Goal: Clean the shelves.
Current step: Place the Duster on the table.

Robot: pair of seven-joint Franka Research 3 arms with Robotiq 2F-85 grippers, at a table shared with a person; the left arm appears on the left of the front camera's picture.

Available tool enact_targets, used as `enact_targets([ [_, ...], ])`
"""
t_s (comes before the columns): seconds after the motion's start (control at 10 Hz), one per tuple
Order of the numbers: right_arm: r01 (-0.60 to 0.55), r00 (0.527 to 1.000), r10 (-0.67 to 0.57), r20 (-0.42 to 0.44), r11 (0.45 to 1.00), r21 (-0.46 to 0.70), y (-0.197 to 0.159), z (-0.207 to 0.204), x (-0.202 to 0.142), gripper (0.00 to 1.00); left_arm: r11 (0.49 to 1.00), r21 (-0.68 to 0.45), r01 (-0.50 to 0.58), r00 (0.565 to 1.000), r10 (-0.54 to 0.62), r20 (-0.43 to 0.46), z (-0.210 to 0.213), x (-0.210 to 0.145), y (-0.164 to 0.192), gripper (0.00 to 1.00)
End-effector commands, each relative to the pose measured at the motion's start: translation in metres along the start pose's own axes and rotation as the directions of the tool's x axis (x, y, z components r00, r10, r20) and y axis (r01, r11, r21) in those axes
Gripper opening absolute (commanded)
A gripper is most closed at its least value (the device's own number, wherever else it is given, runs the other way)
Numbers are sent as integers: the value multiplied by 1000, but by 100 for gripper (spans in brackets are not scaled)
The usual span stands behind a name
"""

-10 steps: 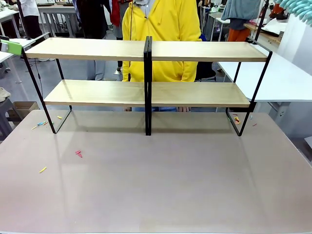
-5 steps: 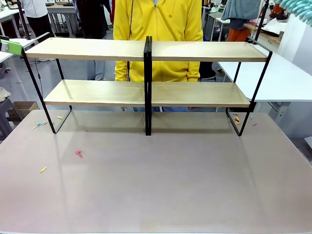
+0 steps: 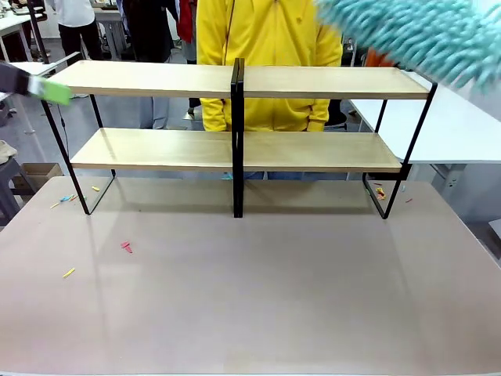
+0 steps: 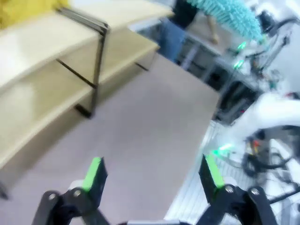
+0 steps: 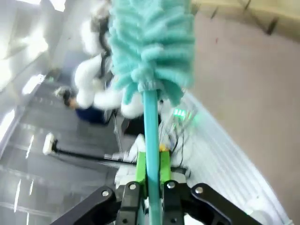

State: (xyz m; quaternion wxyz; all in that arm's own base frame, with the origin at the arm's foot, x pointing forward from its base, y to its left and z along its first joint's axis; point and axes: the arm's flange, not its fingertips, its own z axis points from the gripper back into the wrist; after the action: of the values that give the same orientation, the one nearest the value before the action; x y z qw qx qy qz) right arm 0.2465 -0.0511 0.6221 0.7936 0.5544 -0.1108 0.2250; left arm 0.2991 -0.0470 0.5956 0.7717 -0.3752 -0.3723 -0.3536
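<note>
Beige table (image 3: 258,298) bears the shelves (image 3: 235,149), scattered scraps (image 3: 125,247).

From my seat I see the shelves (image 3: 235,117) standing at the far side of the table (image 3: 250,290), a person in a yellow top (image 3: 266,47) behind them. A fluffy teal duster (image 3: 415,35) hangs blurred above the upper board's right half. Small coloured scraps (image 3: 125,247) lie left on the tabletop

No readable text, no labels, no numbers on anything
</note>
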Motion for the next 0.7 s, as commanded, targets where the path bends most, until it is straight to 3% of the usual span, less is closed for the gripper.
enact_targets([
  [0.0,-165,816,126,-565,986,-18,-43,-68,-6,13,901,-90,-424,887,393,-244,-39,-62,46,100],
  [0.1,-100,765,76,-640,995,-1,-77,-111,-7,13,784,-48,-619,752,573,-326,-57,-125,61,100],
  [0.3,2,746,-45,-664,998,-65,-137,-144,-3,13,561,-12,-827,531,775,-343,-63,-207,70,100],
  [0.4,44,714,-91,-694,995,-86,-163,-145,-2,13,423,-120,-898,438,835,-332,-65,-231,74,100],
  [0.5,84,698,-133,-704,991,-104,-191,-140,0,13,363,-175,-915,401,868,-294,-73,-247,75,100],
  [0.6,116,719,-107,-687,993,-33,-207,-126,4,13,376,-56,-925,369,854,-366,-82,-249,76,100],
])
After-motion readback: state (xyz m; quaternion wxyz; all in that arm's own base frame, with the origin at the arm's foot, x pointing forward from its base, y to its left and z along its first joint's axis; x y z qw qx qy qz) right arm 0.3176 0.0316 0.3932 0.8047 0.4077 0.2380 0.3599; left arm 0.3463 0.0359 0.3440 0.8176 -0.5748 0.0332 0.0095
